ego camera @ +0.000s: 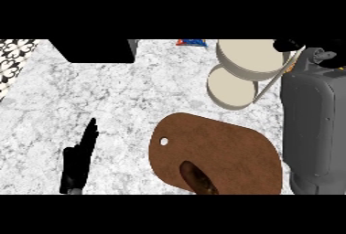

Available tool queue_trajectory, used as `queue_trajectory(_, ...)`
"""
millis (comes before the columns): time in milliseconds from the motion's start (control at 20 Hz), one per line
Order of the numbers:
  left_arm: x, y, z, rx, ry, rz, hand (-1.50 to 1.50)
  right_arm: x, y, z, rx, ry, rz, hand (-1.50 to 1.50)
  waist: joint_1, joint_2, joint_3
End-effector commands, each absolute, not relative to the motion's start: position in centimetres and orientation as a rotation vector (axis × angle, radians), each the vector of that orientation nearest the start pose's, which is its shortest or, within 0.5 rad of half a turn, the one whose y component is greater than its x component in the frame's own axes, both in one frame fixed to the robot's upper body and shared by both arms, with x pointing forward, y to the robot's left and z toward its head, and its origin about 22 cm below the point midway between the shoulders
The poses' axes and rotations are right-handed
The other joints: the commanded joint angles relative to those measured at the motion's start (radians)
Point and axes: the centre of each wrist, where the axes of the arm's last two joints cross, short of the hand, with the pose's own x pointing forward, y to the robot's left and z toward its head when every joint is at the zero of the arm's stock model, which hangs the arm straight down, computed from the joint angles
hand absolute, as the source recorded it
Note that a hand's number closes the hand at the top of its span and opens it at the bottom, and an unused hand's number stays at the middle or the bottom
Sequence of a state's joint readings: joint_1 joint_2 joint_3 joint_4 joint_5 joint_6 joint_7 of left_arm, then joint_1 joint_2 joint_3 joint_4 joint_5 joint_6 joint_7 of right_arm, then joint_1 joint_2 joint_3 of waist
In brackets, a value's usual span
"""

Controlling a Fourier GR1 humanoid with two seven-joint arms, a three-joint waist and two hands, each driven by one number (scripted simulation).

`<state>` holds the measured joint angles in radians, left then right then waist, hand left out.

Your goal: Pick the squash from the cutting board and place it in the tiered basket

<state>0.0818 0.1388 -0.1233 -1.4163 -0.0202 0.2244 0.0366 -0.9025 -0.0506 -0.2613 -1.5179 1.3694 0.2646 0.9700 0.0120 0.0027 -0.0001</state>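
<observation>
right forearm [307,119] | right hand [289,44] at tiered basket [236,69] | left hand [79,160] straight-fingered

Upper right: the right hand [290,44] shows only as black bits past the end of its grey forearm [310,123]. The top edge crops it, and I cannot tell whether it holds anything.

Tiered basket [246,57]: the upper tier is cut by the top edge, and the lower tier is partly hidden beneath it.

Bottom centre: a dark elongated thing [199,179] on the cutting board [223,146], both cropped by the lower edge. I cannot identify it.

Top centre: a blue-and-red item [191,42], too small to tell.

Upper left: a black block [94,50], cropped.
</observation>
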Motion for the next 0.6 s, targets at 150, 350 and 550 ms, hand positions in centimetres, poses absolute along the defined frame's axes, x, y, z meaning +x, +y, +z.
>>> queue_trajectory(150, 23.5, 25.0, -4.5, 0.253, -1.310, -0.032, 0.00, 39.9, -18.2, 20.6, -1.356, -0.965, 0.129, 1.50, -0.001, 0.002, 0.000)
queue_trajectory(350, 22.1, 23.6, -5.3, 0.254, -1.311, -0.055, 0.00, 41.2, -18.4, 18.3, -1.310, -1.006, 0.070, 1.50, 0.003, 0.002, 0.000)
queue_trajectory(550, 23.0, 23.9, -3.4, 0.243, -1.317, -0.025, 0.00, 41.0, -19.5, 17.7, -1.101, -1.062, -0.143, -1.50, 0.009, 0.004, 0.002)
